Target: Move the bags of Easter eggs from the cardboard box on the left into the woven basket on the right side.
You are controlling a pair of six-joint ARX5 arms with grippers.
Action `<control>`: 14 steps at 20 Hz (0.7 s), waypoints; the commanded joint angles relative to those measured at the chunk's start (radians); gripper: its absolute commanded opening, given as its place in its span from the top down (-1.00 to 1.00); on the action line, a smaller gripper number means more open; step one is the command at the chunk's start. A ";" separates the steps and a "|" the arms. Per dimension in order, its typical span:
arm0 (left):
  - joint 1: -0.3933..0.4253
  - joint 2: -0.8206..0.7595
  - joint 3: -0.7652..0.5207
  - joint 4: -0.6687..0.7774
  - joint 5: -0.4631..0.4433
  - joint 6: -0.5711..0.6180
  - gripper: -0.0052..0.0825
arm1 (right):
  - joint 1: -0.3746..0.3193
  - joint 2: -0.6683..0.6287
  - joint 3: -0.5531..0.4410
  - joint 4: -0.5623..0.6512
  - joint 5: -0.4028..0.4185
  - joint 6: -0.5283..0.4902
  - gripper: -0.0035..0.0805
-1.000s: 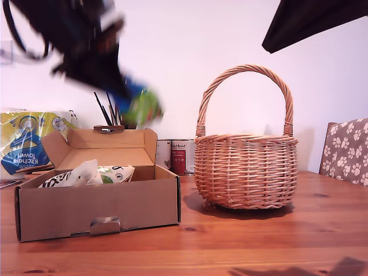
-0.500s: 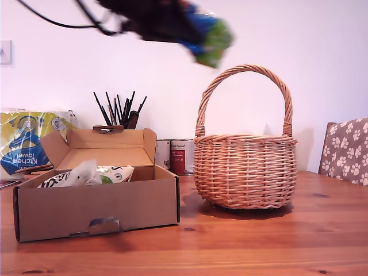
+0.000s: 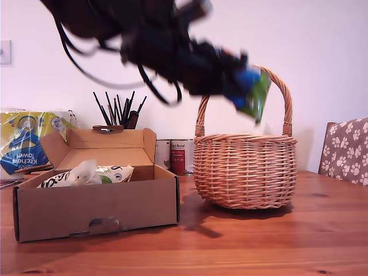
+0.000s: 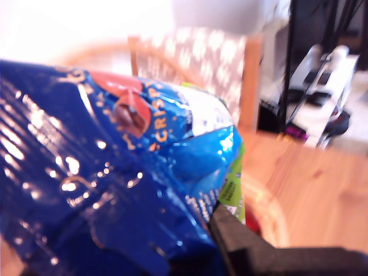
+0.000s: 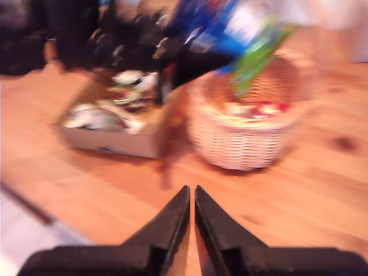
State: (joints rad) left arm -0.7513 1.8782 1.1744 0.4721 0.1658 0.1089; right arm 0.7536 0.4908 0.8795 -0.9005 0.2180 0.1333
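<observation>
My first gripper [image 3: 238, 92] is clamped on the crinkly dark blue and green plastic pouch [image 3: 252, 92], hanging limp above the round tan wicker basket [image 3: 246, 170]; light, slippery stuff, best pinched at its edge, while my second gripper [image 5: 191, 198] sits closed and empty.

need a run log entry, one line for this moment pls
phase: carry | my first gripper: holding blue bag above woven basket | my second gripper: shut, empty

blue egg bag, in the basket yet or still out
Out: the blue bag hangs from my first gripper above the woven basket, under its handle.
</observation>
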 commanded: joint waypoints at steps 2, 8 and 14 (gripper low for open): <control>-0.012 0.048 0.018 0.030 -0.045 0.004 0.93 | -0.001 -0.007 0.024 -0.032 0.028 -0.009 0.95; -0.039 0.059 0.056 0.010 -0.092 0.003 -0.26 | -0.001 -0.007 0.026 -0.040 0.026 -0.009 0.95; -0.052 0.056 0.198 -0.177 -0.175 0.005 0.09 | -0.001 -0.007 0.026 -0.040 0.017 -0.003 0.95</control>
State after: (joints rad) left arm -0.7990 1.9209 1.3838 0.3302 -0.0032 0.1093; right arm 0.7536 0.4896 0.8997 -0.9447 0.2371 0.1299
